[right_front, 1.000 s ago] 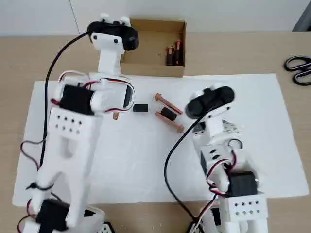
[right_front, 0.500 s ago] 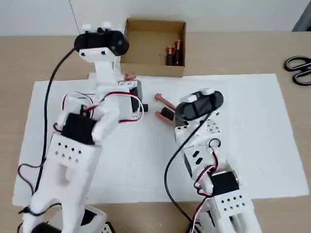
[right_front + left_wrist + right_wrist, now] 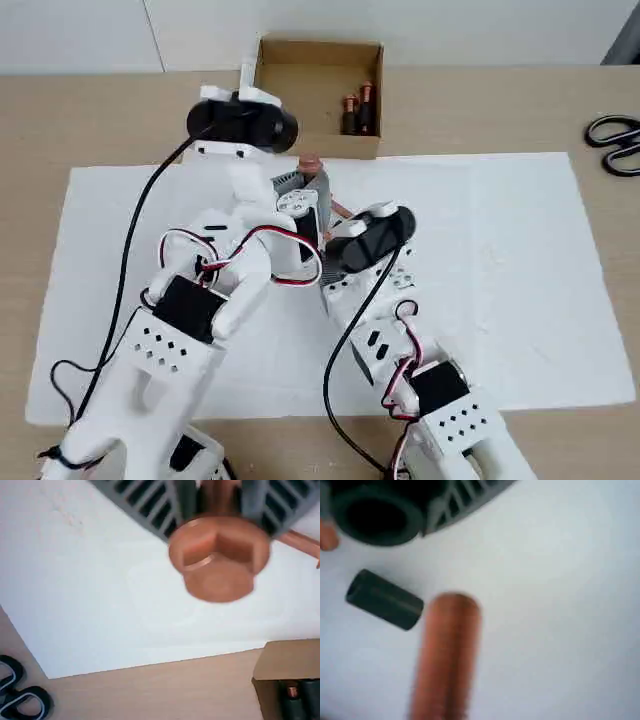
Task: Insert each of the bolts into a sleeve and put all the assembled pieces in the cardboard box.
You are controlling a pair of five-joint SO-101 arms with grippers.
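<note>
The jaws of the left arm were clamped on a copper-coloured hex-head bolt, whose head showed just above them at the upper centre of the high view. Over the last second that arm had lifted the bolt off the white paper sheet at centre left and swung it right, towards the middle of the frame.

The jaws of the right arm appeared closed around a short black tubular sleeve, its open bore facing the wrist camera. That arm had swept left from right of centre, so the two wrists stood just beside each other.

With a bolt and a sleeve each held and brought close, I judged insertion to be the step in hand. Their alignment could not be made out.

A second black sleeve lay on the paper near the held one. A blurred copper shaft crossed the lower part of the right wrist view, and I could not tell whether it belonged to the held bolt.

The brown cardboard box at top centre held assembled pieces at its right side, so part of the task was done.
</note>
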